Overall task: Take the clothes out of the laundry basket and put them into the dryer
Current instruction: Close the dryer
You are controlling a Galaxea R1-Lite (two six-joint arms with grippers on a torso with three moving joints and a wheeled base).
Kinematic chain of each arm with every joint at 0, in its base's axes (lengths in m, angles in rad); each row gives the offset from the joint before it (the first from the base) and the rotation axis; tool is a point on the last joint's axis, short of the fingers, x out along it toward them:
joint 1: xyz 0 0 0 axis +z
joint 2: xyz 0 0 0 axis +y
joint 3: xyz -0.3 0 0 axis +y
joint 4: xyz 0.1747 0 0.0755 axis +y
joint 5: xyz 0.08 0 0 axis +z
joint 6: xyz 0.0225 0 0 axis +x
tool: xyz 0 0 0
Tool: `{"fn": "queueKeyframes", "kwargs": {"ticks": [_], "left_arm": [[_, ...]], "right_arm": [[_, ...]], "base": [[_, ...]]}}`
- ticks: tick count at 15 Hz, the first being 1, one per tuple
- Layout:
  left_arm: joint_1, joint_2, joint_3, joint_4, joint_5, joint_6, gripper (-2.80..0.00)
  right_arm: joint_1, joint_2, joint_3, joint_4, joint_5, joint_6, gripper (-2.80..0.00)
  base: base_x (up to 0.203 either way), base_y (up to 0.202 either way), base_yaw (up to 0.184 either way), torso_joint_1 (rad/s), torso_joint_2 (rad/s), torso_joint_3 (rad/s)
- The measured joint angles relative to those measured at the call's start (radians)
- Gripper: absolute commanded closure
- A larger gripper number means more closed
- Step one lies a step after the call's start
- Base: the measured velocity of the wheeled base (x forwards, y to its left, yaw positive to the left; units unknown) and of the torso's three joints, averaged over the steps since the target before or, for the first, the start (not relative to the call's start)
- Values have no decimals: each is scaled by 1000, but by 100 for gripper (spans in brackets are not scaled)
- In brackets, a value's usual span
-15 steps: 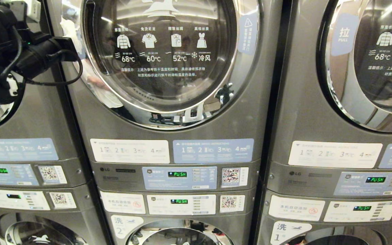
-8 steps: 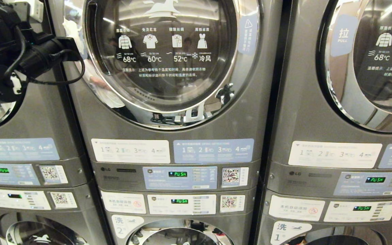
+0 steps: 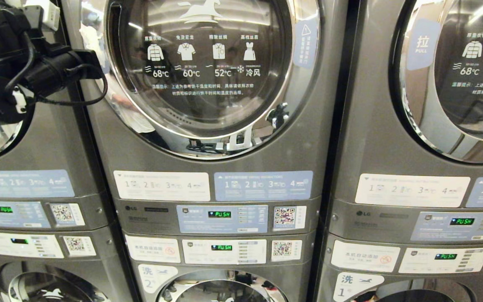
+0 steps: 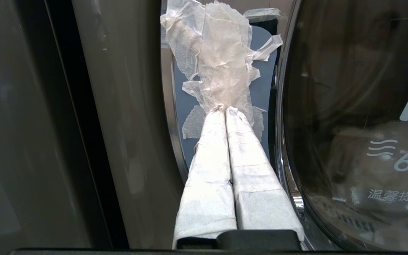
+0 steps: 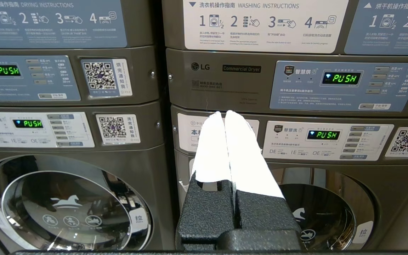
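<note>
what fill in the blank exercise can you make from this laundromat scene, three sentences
1. The round glass door of the grey metal upper dryer is ____.
2. The left gripper's white-wrapped fingers are pressed ____, tips at the torn white paper patch on that door's rim.
3. The green display below the dryer door reads ____.

Missing words: shut; together; PUSH

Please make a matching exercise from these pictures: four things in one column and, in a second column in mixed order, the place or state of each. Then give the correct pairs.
Things
1. left gripper with white-wrapped fingers
2. right gripper with white-wrapped fingers
3. round chrome-rimmed glass door of the middle dryer
4. green PUSH display

Places or states
A. closed
B. shut, facing the control panels
C. lit, on the blue control panel below the door
D. shut, tips at torn white paper stuck on the door's edge

Pairs: 1-D, 2-B, 3-A, 4-C
</note>
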Motion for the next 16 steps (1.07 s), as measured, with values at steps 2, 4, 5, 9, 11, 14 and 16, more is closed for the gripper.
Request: {"fn": "queueKeyframes", "kwargs": {"ticks": [2,4,5,9,11,14,16], "left_arm": [[-1,4,-9,11,0,0,0],[-2,14,-22,14,-1,0,0],[-2,20,-29,18,-1,0,0],[-2,30,-38,31,-1,0,0],[-4,31,-39,63,-2,0,0],[-5,28,-38,113,-3,0,0],[-5,30,-48,125,-4,0,0]], "right_arm": [[0,0,0,0,0,0,0],[0,0,0,0,0,0,0],[0,0,0,0,0,0,0],[0,0,0,0,0,0,0],[0,0,0,0,0,0,0],[0,0,0,0,0,0,0],[0,0,0,0,0,0,0]], "base": [[0,0,0,0,0,0],[0,0,0,0,0,0],[0,0,0,0,0,0],[0,0,0,0,0,0],[0,0,0,0,0,0],[0,0,0,0,0,0],[0,0,0,0,0,0]]}}
